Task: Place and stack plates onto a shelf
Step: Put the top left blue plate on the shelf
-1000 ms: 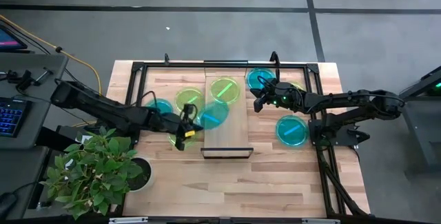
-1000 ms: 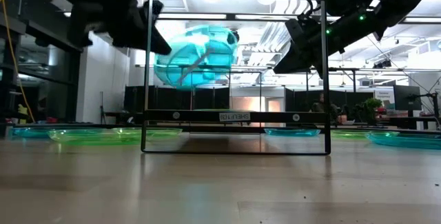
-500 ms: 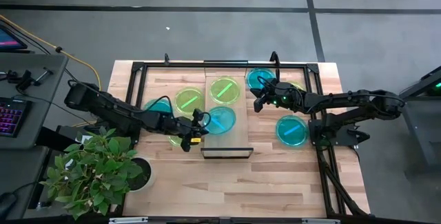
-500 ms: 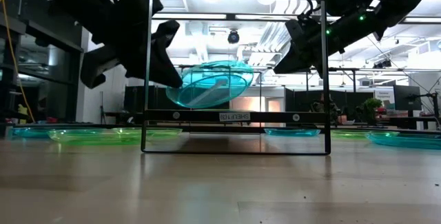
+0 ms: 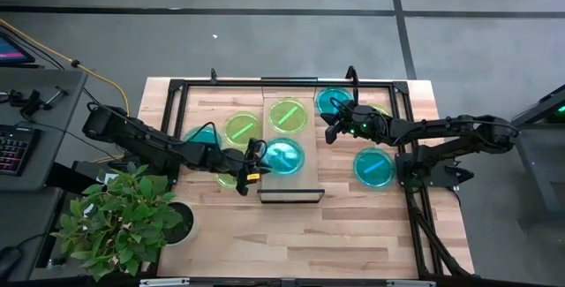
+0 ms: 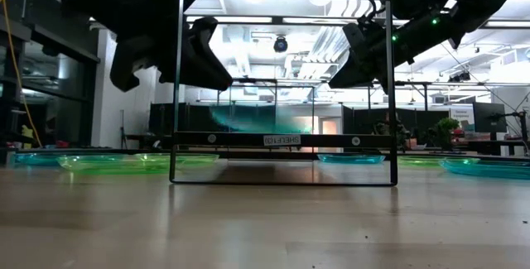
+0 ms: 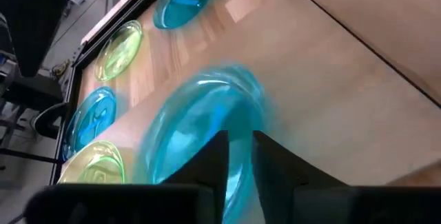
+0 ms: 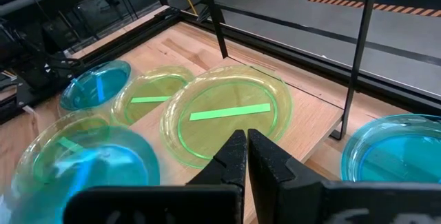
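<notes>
While the wooden table point(image 5: 353, 225) is carrying everything, the shelf point(image 5: 290, 181) is lying with its long axis running from the far edge toward the near edge, midway between the two arms. A yellow-green plate point(image 5: 288, 115) is resting on the shelf's far half, and a cyan plate point(image 5: 283, 156) is sitting on the near half, blurred in the low and left wrist views as though it is settling. That cyan plate is lying just to the shelf side of the left gripper point(image 5: 250, 168), whose fingers are standing slightly parted with nothing between them, the plate's rim just past their tips. Being right at the shelf's left edge, the left arm is the nearer one to this plate. The right gripper point(image 5: 331, 128) is hovering beyond the shelf's right edge near another cyan plate point(image 5: 331, 101), fingers pressed together and gripping nothing. Other plates are waiting on the table on both sides.
</notes>
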